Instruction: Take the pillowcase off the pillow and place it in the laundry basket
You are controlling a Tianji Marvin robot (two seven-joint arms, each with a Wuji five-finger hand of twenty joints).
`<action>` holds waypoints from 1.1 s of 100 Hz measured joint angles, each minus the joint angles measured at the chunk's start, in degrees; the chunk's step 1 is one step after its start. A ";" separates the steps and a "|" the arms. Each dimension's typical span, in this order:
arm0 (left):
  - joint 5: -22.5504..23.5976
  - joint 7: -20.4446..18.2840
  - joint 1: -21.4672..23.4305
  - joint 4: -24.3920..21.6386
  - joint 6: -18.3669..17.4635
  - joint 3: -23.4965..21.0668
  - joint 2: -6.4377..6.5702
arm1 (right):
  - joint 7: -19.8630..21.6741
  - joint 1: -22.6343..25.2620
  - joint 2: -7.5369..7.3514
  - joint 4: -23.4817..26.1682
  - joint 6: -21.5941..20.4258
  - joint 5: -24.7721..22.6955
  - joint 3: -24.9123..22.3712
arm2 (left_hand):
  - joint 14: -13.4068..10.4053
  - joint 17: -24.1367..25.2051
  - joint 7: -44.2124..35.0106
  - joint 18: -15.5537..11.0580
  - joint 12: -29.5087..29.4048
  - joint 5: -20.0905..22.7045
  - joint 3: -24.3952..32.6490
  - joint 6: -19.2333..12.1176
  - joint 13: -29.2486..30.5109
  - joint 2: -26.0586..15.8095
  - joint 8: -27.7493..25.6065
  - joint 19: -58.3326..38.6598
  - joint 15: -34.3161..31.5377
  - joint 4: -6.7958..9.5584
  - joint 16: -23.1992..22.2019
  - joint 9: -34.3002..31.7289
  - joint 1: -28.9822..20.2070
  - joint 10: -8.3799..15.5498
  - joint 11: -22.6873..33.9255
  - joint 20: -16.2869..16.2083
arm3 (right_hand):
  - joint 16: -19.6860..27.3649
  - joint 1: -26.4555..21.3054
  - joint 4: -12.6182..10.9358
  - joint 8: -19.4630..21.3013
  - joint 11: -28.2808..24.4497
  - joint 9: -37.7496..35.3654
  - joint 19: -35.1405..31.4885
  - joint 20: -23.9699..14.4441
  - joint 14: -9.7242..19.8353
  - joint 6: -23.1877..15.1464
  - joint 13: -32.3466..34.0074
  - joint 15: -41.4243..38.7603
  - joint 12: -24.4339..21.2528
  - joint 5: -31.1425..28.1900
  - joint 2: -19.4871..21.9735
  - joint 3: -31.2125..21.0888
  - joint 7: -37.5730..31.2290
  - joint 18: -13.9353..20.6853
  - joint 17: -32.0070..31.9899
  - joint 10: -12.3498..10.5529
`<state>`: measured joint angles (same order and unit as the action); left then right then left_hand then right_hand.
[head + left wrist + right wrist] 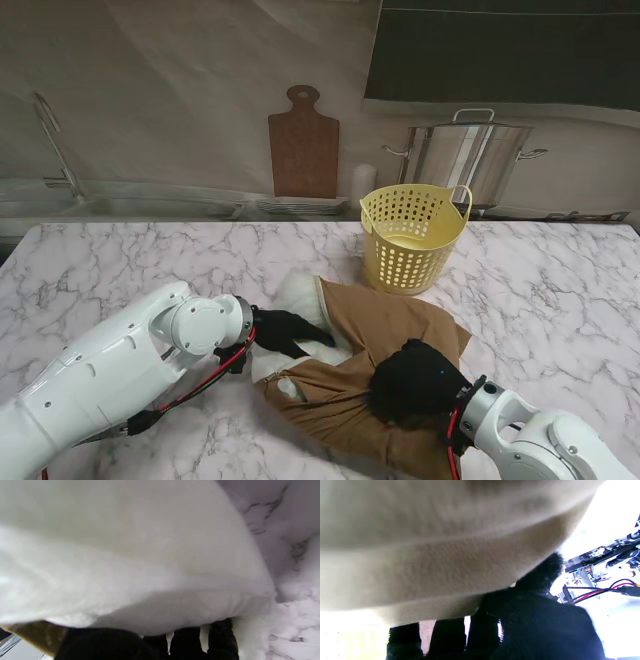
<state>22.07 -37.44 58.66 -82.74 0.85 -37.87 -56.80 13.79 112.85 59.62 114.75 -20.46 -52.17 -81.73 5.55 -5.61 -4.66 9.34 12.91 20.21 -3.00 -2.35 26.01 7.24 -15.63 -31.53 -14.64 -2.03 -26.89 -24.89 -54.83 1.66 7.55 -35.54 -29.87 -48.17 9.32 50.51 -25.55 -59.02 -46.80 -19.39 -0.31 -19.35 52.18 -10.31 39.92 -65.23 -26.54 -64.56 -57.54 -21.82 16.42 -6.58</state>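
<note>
**Brown pillowcase half off the white pillow, both robot hands on the bundle**

The pillow lies on the marble table, a little nearer to me than the laundry basket and to its left. Its white fabric shows at the farther end and along the left side, where the brown pillowcase no longer covers it. The pillowcase is bunched and creased over the rest of the pillow and trails toward me on the right side.

The left robot hand, in a black glove, lies on the exposed white part of the pillow with its fingers reaching toward the opening of the pillowcase. In the left wrist view the fingers press against the white pillow; whether they are closed around it cannot be told.

The right robot hand, also gloved in black, is clenched on a fold of the brown cloth. In the right wrist view the pillowcase fills most of the picture and the fingers curl against it.

The yellow perforated basket stands upright just beyond the pillowcase. Behind the table a wooden cutting board leans on the wall and a steel stockpot stands to its right.
</note>
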 measured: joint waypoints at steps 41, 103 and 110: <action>0.46 -0.41 0.52 -0.07 -0.38 -0.85 0.09 | -12.84 -0.92 0.49 -5.55 -0.97 3.25 3.19 | -0.72 0.01 0.01 -0.42 0.02 0.00 -0.60 -0.39 -0.22 -0.27 0.00 -0.50 -0.08 -0.01 -0.01 0.00 -0.12 0.63 0.02 0.00 | 0.90 11.36 -1.41 -29.58 1.15 4.28 -3.52 -3.62 -1.03 1.20 -0.68 -5.92 -6.49 23.57 1.32 15.75 10.07 -1.04 0.16 4.90; -2.38 -0.58 -2.70 1.59 0.18 2.52 0.30 | -11.85 -8.34 -0.04 -1.99 13.01 -13.05 14.35 | -0.79 0.04 0.02 -0.44 0.31 0.00 -0.71 -0.39 -0.54 -0.23 0.00 -0.74 -0.99 -0.02 -0.07 0.02 -0.71 0.62 -0.05 -0.03 | -3.78 33.89 -5.48 -27.49 -16.62 36.96 2.33 -4.33 -4.61 13.58 -21.04 -16.51 9.47 50.98 4.80 32.56 51.31 -1.16 -11.68 9.64; -2.29 -0.72 -2.67 1.56 0.21 2.43 0.29 | -11.03 -9.73 -0.41 -2.13 15.04 -14.12 16.33 | -0.83 0.04 0.02 -0.44 0.31 0.00 -0.71 -0.39 -0.54 -0.23 0.00 -0.75 -0.99 -0.02 -0.07 0.02 -0.72 0.62 -0.05 -0.03 | -6.00 33.89 -5.47 -27.50 -18.81 36.96 3.75 -4.33 -4.61 11.93 -21.49 -20.35 12.12 50.78 4.92 32.47 51.31 -2.01 -12.50 9.62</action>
<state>19.78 -38.16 55.99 -81.18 1.06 -35.44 -56.51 2.76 103.12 59.21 112.62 -5.42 -66.29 -65.40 4.73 -5.58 -4.64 8.90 13.23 20.21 -3.71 -2.74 25.48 7.01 -15.63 -32.28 -15.62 -2.06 -26.95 -24.87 -55.55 2.28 7.50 -35.57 -35.87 -14.28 3.85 23.02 -44.36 -22.06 -43.05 -23.72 -4.92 -7.42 30.69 -30.66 52.03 -14.44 -21.62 -32.09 -6.23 -23.83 3.92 3.04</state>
